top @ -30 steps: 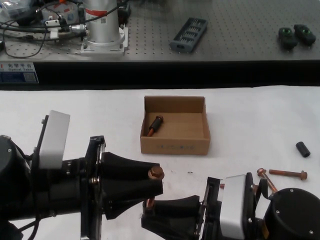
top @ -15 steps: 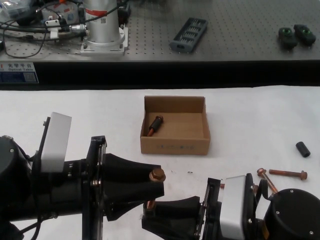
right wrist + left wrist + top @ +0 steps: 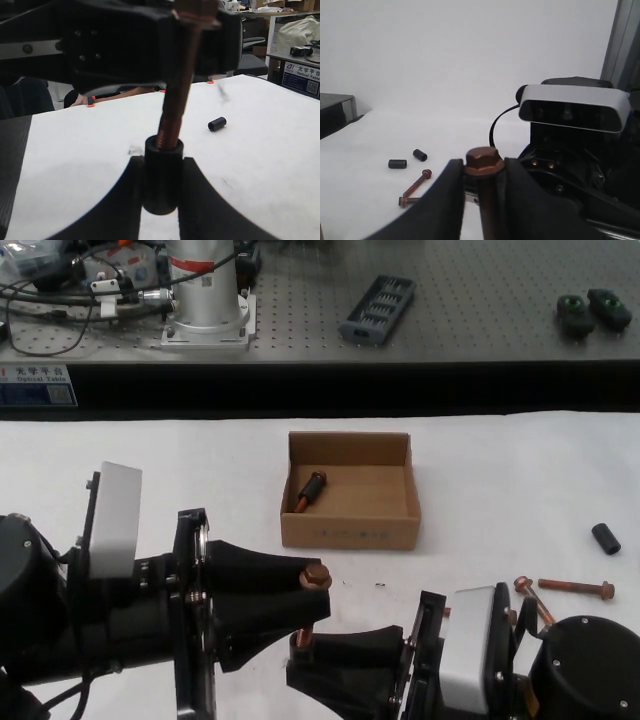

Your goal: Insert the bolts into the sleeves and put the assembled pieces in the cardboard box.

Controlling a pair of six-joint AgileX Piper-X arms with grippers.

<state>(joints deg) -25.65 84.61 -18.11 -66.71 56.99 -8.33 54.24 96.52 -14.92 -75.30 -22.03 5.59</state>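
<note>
Left claw (image 3: 480, 176): clenched on the bolt (image 3: 482, 159) just under its hex head, shank upright. Right claw (image 3: 161, 187): clenched on the black sleeve (image 3: 162, 172), bore facing up.

From the right wrist view I find the bolt's threaded tip at the sleeve's mouth, apparently just entered. The shank leans slightly off the sleeve's axis. The two long axes are otherwise close to in line, bolt above and sleeve directly beneath.

My judgement is that the coming push runs straight down that shared axis. The lean wants correcting first, or the thread may bind on the rim.

The cardboard box (image 3: 350, 532) stands farther off on the tabletop (image 3: 200, 460), with one assembled piece (image 3: 310, 490) lying inside. Loose bolts (image 3: 575, 588) and a loose sleeve (image 3: 605, 538) lie on the right arm's side.
</note>
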